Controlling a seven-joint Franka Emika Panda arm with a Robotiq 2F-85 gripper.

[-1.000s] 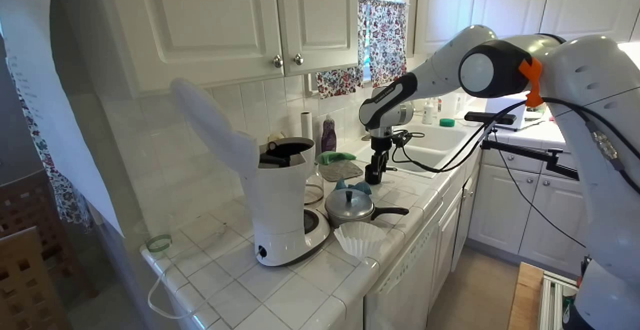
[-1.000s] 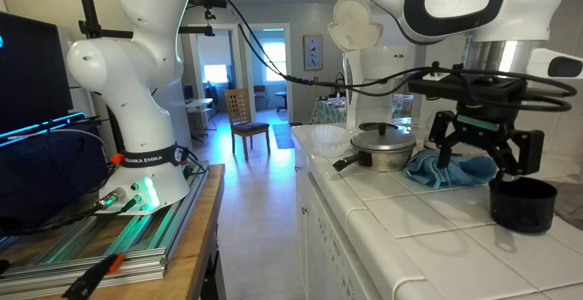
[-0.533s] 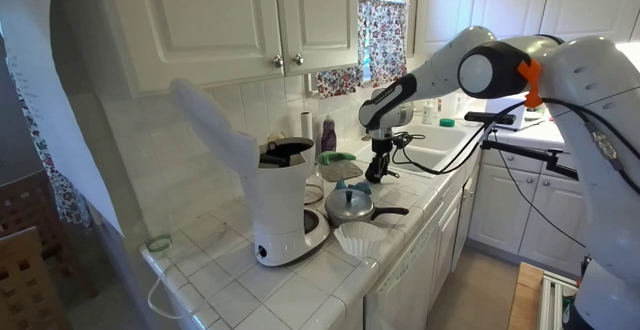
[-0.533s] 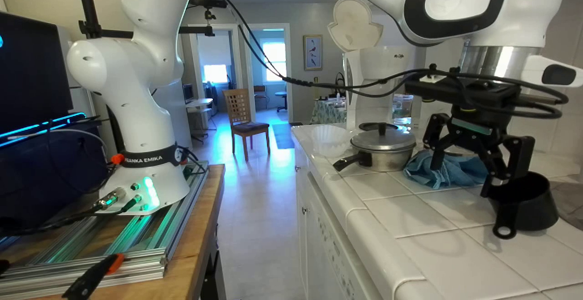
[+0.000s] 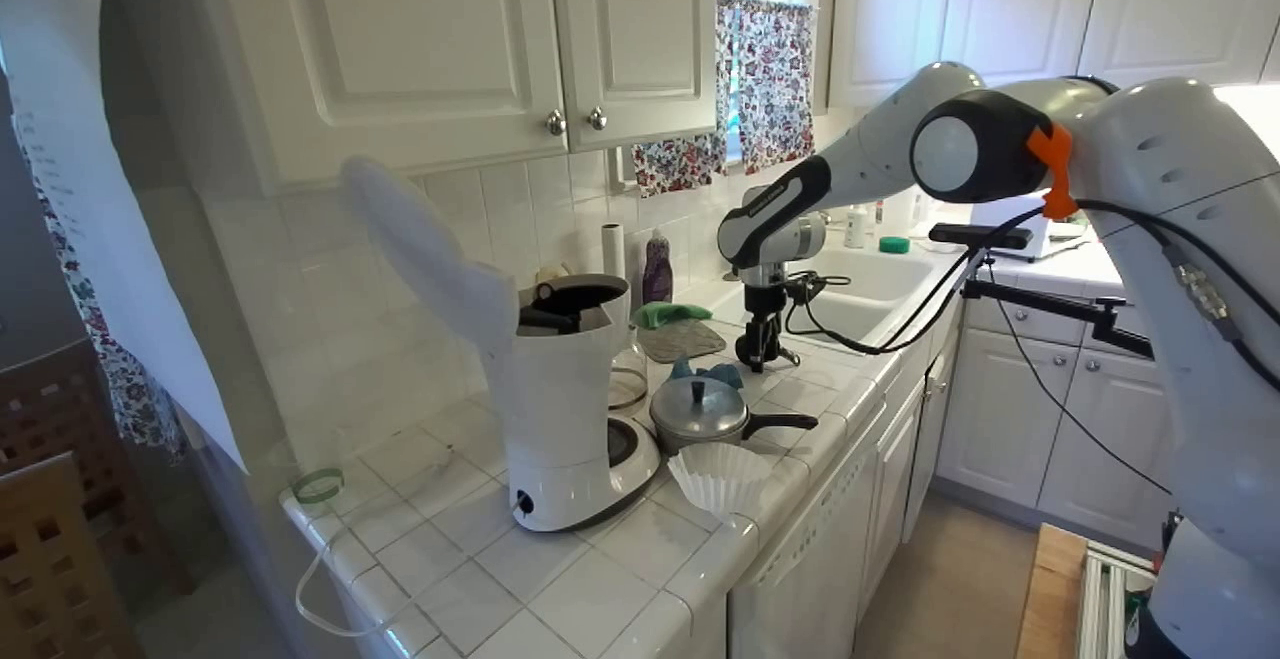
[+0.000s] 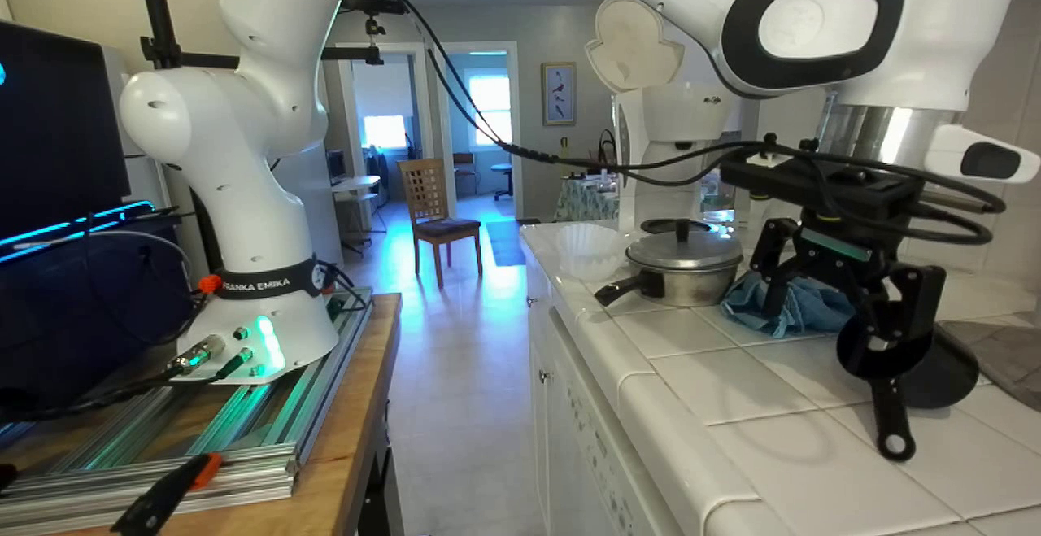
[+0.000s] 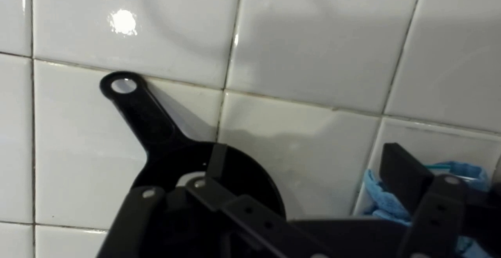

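Observation:
A black cup (image 6: 947, 365) with a short holed handle (image 7: 145, 113) is tilted over on the white tile counter (image 6: 781, 438), its mouth turned toward the camera in an exterior view. My gripper (image 6: 825, 329) is just above the tiles with its jaws wide apart. In the wrist view, one of the fingers (image 7: 217, 162) stands in or over the cup's mouth; whether it presses on the wall cannot be told. The opposite finger is outside the cup, above a blue cloth (image 7: 385, 201). Between the two fingers part of the cup shows, with bare tile beyond it.
A lidded pot (image 6: 683, 276) with a black handle stands beside the blue cloth. Further along are a paper filter (image 5: 720, 474) and a white coffee maker (image 5: 560, 409) with raised lid. A grey mat (image 5: 682, 341) and the sink (image 5: 880, 274) lie behind the gripper.
The cup has tipped from upright onto a tilt, and its handle has swung round toward the camera. My gripper has come down and shifted slightly, jaws staying apart.

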